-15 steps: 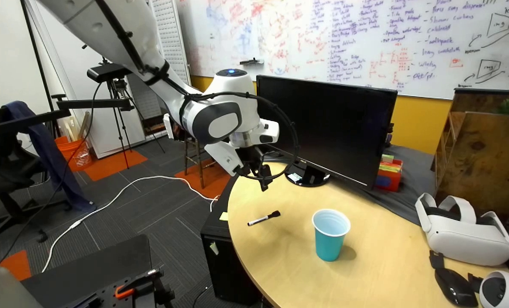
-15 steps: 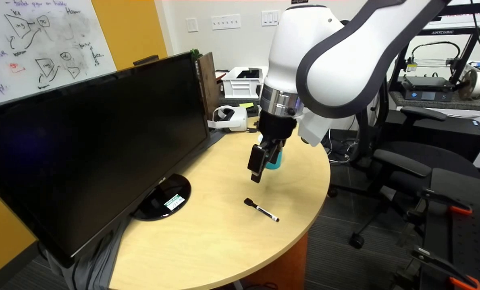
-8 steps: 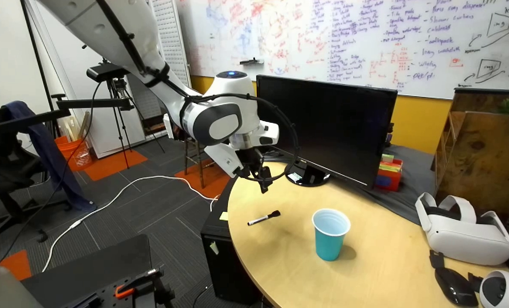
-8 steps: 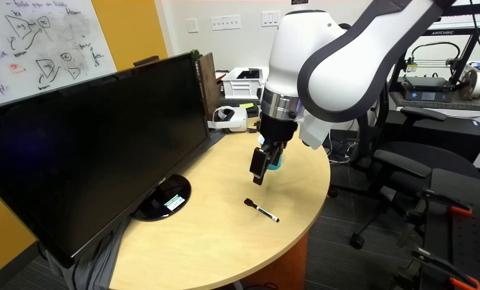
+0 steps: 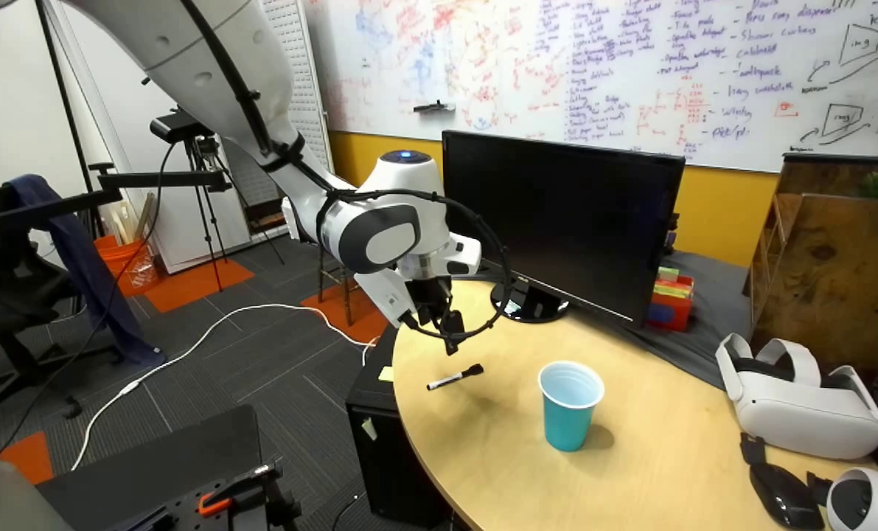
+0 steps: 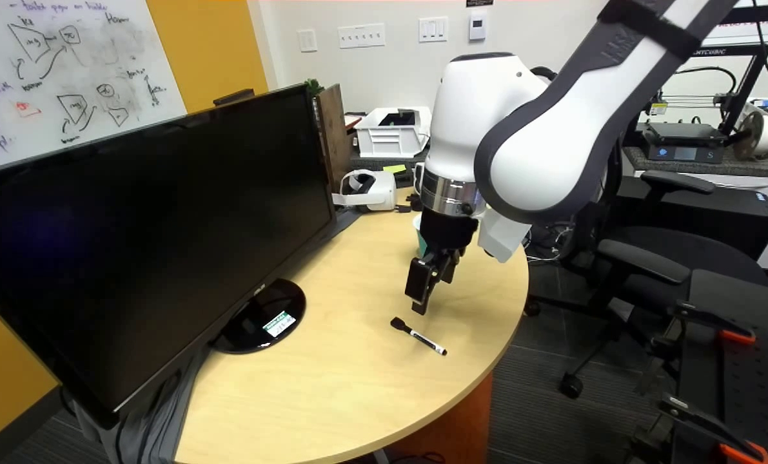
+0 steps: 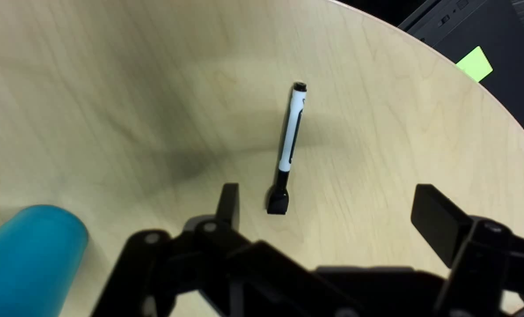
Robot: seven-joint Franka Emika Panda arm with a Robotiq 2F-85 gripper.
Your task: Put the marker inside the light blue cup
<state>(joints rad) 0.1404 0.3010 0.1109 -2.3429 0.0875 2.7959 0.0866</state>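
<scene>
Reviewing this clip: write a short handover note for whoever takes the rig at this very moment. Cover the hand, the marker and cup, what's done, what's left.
Hand: open, above the table near the marker, holding nothing.
Black-and-white marker: lying flat on the table, outside the cup.
Light blue cup: upright on the table, apart from the marker.
Done: nothing grasped or placed yet.
Left: grip the marker, lift it, put it inside the cup.

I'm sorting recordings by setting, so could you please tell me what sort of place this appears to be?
Most likely a robotics lab or office workspace, judging by the written-on whiteboard, the 3D printer and the white VR headset.
</scene>
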